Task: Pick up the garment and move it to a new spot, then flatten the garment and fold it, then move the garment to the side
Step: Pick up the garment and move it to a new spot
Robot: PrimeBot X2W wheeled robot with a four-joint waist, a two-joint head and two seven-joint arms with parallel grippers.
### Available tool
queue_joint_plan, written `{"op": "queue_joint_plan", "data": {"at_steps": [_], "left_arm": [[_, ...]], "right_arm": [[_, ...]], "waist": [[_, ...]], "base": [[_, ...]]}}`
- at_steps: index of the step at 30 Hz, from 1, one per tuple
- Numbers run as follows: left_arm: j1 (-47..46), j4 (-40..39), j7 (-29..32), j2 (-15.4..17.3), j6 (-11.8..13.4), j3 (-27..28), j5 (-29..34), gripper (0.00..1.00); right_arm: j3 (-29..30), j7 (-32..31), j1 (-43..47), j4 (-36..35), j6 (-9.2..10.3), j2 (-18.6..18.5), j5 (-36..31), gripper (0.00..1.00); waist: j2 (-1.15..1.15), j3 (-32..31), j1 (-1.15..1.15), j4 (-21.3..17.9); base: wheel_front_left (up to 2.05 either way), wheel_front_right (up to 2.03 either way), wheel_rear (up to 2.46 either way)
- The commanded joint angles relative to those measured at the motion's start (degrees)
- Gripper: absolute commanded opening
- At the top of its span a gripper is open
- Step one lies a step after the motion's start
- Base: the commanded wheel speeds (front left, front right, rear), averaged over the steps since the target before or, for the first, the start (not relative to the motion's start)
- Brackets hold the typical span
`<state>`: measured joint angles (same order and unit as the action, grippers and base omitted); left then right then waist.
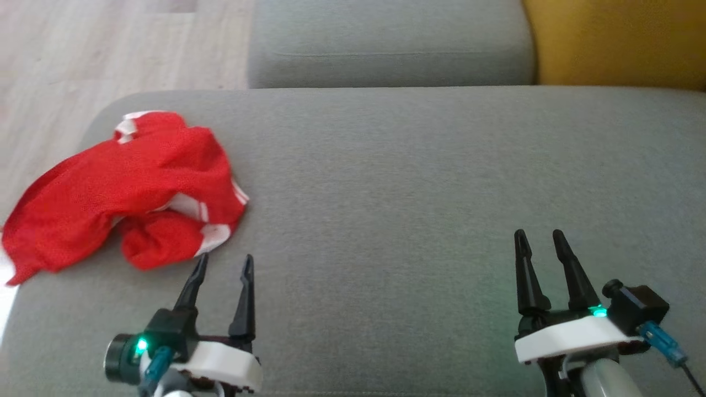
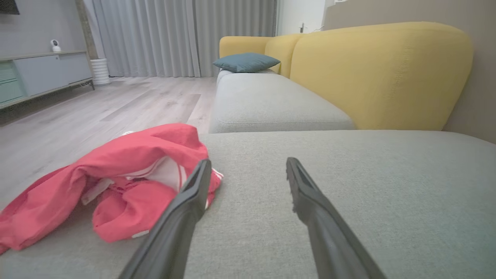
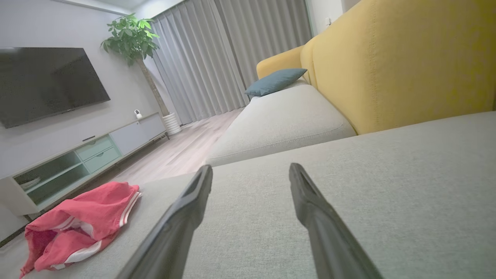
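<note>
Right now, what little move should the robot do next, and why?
Probably ease the left gripper forward and left onto the red garment: it is open and empty, right beside the crumpled cloth, while the right gripper is far across the grey cushion.

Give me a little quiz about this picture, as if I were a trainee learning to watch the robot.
1. True or false: the left gripper is holding the red garment.
2. Which gripper is nearer the garment? A) left B) right
3. Fill in: the garment lies crumpled on the grey sofa ____.
Key: 1. False: its jaws stand open, empty. 2. A: the right gripper is far off to the other side. 3. seat.
</note>
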<state>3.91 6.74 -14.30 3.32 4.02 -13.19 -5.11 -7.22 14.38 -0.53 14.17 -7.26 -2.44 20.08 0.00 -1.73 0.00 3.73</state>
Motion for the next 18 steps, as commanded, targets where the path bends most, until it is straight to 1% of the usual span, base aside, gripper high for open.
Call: {"op": "queue_joint_plan", "data": {"at_steps": [1, 8, 9, 18], "left_arm": [[-1.4, -1.6, -0.7, -0.2, -0.2, 2.6, 0.6, 1.00], [-0.8, -1.4, -0.7, -0.3, -0.8, 3.7, 1.2, 1.00], [-0.8, -1.4, -0.7, -0.3, -0.8, 3.7, 1.2, 1.00], [0.1, -1.5, -0.7, 0.0, -1.6, 5.1, 2.2, 1.00]], "right_arm": [[-1.7, 0.6, -1.4, -1.4, -0.23, -0.4, -0.2, 1.00], [-2.3, 0.6, -0.6, -1.2, -0.23, -0.4, 0.5, 1.00], [-2.3, 0.6, -0.6, -1.2, -0.23, -0.4, 0.5, 1.00], [-3.6, 0.6, 0.4, -0.9, -0.23, -0.4, 2.1, 1.00]], "waist": [[0.00, -0.4, 0.00, 2.6], [0.00, -1.1, 0.00, 8.9], [0.00, -1.1, 0.00, 8.9], [0.00, -1.8, 0.00, 16.9]], "base": [[0.00, 0.00, 0.00], [0.00, 0.00, 0.00], [0.00, 0.00, 0.00], [0.00, 0.00, 0.00]]}}
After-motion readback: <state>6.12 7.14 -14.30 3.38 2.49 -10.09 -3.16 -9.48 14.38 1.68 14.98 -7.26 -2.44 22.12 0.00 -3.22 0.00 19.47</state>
